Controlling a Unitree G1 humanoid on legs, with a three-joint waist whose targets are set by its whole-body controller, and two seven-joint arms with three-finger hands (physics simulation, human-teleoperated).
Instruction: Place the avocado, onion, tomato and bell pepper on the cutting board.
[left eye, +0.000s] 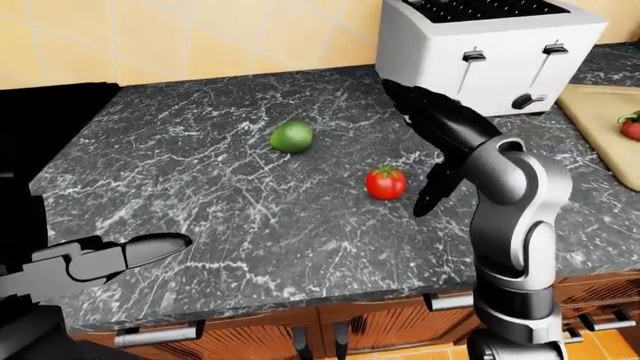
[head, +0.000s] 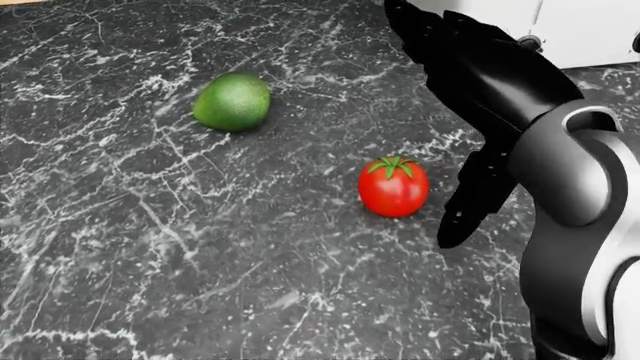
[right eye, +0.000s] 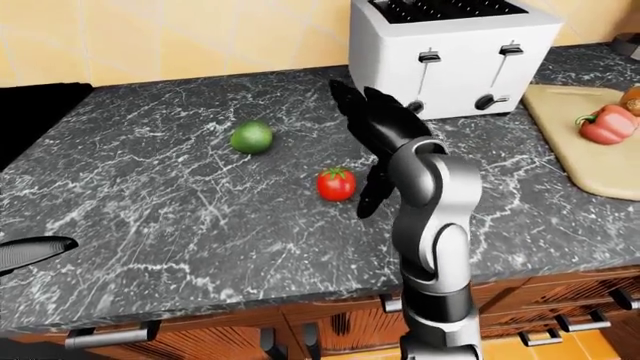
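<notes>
Just left of our right hand (head: 470, 202), whose fingers hang apart and empty, the tomato (head: 394, 186) sits free on the counter (head: 150, 247). We should spread wider, straddle it squarely, then close gently so it does not roll toward the avocado (head: 232, 101).

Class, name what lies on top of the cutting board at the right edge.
On the cutting board lies a red bell pepper; an orange-brown thing is cut off by the frame, so unidentifiable.
</notes>
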